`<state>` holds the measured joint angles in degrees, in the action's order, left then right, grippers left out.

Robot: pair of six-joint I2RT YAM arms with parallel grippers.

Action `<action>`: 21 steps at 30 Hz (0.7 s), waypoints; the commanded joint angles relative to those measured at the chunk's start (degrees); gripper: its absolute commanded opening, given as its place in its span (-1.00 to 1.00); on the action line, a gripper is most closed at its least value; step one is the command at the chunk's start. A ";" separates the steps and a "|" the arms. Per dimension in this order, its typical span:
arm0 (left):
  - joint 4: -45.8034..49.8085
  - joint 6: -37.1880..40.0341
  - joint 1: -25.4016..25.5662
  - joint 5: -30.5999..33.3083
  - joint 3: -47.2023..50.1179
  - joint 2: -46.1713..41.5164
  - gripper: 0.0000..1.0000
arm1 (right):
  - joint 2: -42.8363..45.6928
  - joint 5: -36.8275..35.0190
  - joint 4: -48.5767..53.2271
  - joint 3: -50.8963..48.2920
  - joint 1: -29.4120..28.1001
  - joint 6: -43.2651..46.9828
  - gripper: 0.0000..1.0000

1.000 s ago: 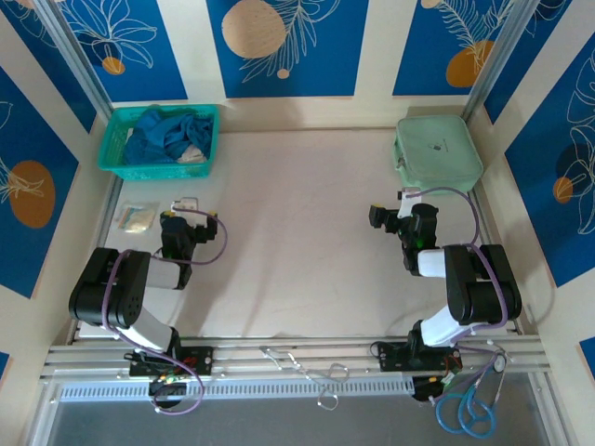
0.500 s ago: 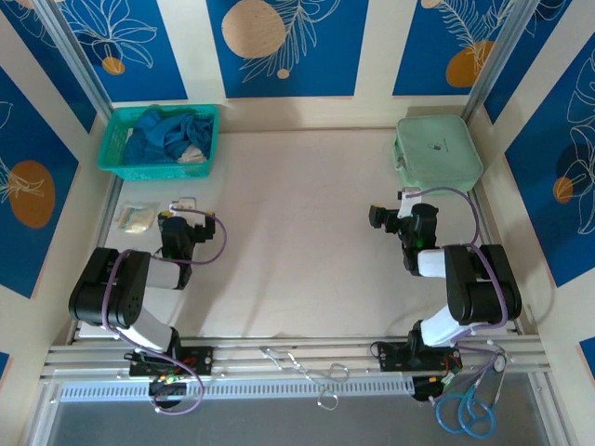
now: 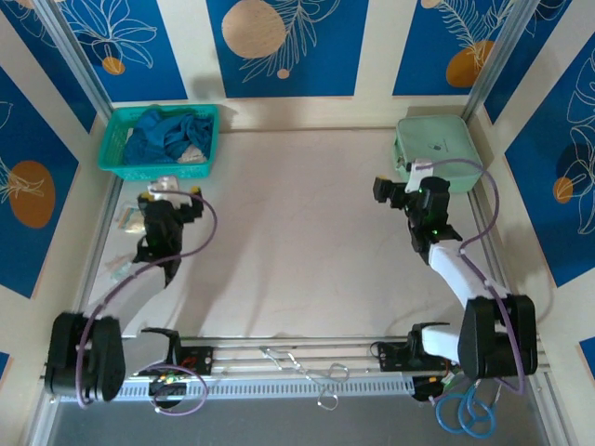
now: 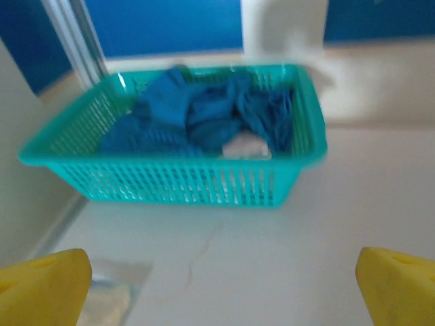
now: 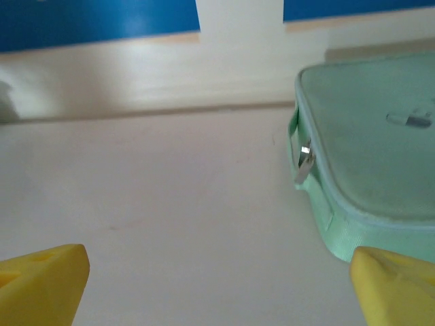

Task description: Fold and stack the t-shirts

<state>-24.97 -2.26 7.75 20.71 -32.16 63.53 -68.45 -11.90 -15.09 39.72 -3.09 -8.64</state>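
Note:
The t-shirts [image 3: 165, 136] lie crumpled together, deep teal-blue, in a turquoise mesh basket [image 3: 156, 172] at the table's far left corner. My left gripper [image 3: 167, 189] is stretched toward that basket and stops just short of its near wall. In the left wrist view the t-shirts [image 4: 197, 114] fill the basket [image 4: 170, 183] straight ahead, and my left gripper [image 4: 221, 292] stands open with bare table between its yellow fingertips [image 4: 44, 285]. My right gripper [image 3: 411, 178] is open beside a mint-green case. The right wrist view has my right gripper [image 5: 217, 285] wide apart over bare table.
A mint-green zipped case [image 3: 437, 153] lies at the far right, its edge [image 5: 374, 156] close ahead of the right gripper. A small clear packet [image 3: 133, 218] sits left of the left arm. A coiled blue cable and thin metal pieces are at the front rail.
Both arms have reached forward from their folded poses. The left gripper moved up toward the basket, the right one toward the mint case. Both stayed open.

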 commanded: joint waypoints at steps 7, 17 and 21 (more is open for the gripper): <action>44.96 -14.63 -4.42 3.49 -31.48 11.59 0.95 | 0.53 0.29 30.46 10.13 -0.94 -8.44 0.98; 53.99 -12.72 -10.55 -6.65 -62.64 39.48 0.99 | -0.19 2.97 38.62 13.62 -3.83 -9.01 0.92; 55.79 -11.06 -11.95 -9.44 -73.98 50.62 1.00 | -0.96 3.21 40.21 14.23 -4.87 -8.76 0.88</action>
<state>26.72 -14.85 -2.96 15.14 -100.09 109.25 -68.58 -10.31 22.04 51.79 -7.27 -16.78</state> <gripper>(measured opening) 0.998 0.943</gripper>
